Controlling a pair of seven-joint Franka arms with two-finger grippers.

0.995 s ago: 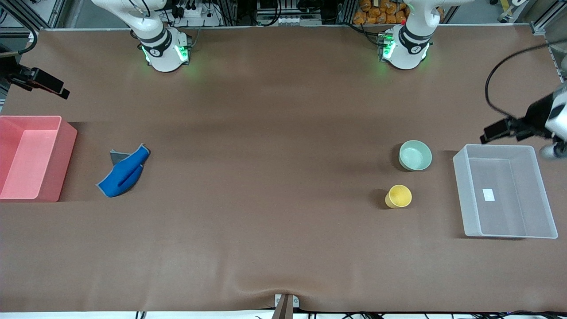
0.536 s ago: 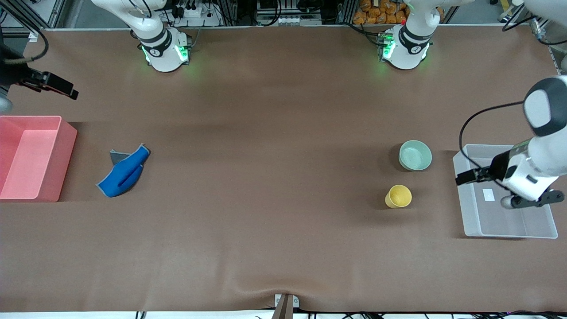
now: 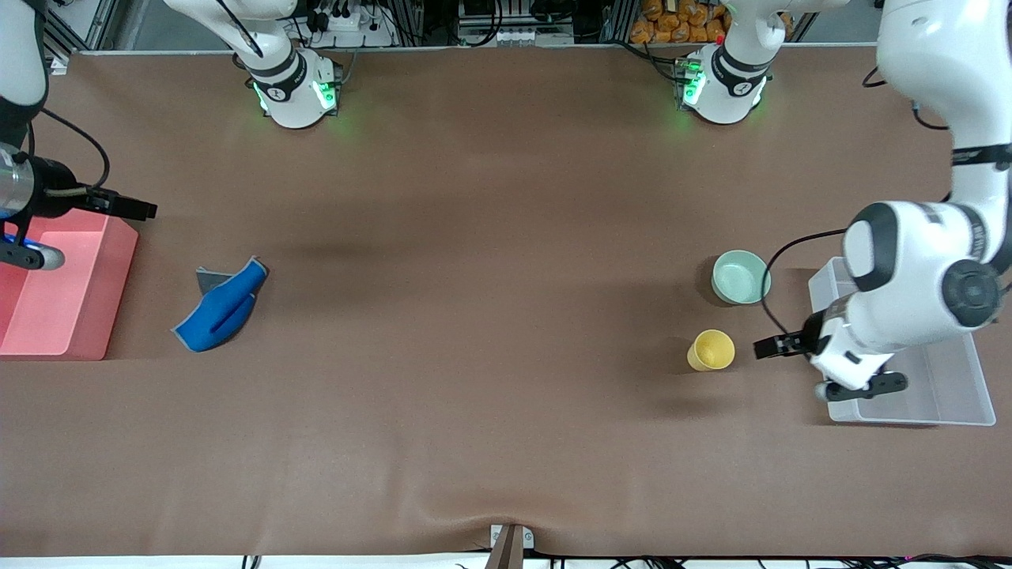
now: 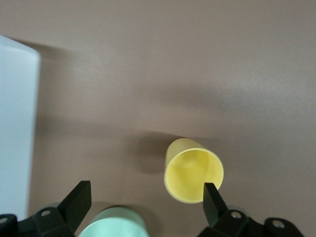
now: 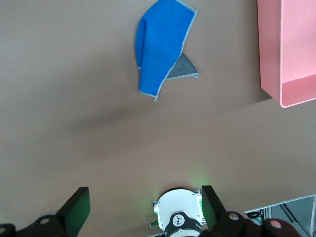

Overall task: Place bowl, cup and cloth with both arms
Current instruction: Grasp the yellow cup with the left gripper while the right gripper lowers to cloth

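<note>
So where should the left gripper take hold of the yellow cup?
Probably at the rim, from above: the cup stands upright, mouth open, well apart from the bowl. One finger inside and one outside the wall suits the open left gripper.

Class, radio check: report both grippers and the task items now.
Left gripper open, empty, above the cup and bowl. Right gripper open, high above the table. Cloth untouched. Nothing blocking.

A robotics lab: aluminium framing and cables edge the brown table
</note>
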